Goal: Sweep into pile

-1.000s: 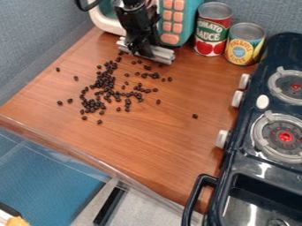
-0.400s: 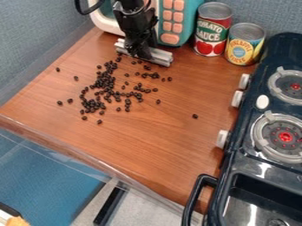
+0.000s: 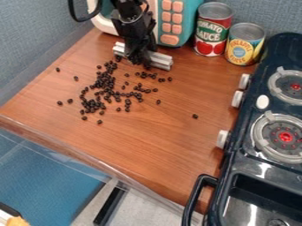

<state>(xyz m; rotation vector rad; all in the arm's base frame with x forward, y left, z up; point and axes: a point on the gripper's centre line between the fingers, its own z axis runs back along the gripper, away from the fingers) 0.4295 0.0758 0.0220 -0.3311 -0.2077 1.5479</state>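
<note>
The gripper (image 3: pixel 139 56) hangs at the top of the counter, shut on a light grey metal bar (image 3: pixel 159 61) that lies crosswise under it, low against the wood. Dark beans (image 3: pixel 104 83) are scattered just in front of the bar, densest in a band running down the left-centre of the counter. Several stray beans lie apart at the left, and a single bean (image 3: pixel 195 116) sits well to the right. The bar's upper-edge beans are close against it.
Behind the arm stands a teal and white toy microwave (image 3: pixel 171 22). A red tomato can (image 3: pixel 213 29) and a yellow pineapple can (image 3: pixel 244 43) are at the back right. The dark stove (image 3: pixel 265 119) with knobs and a sink borders the right side of the wooden counter (image 3: pixel 159 145).
The gripper and the bar have shifted slightly toward the front and left, up to the nearest beans at the top. Most beans lie where they were.
</note>
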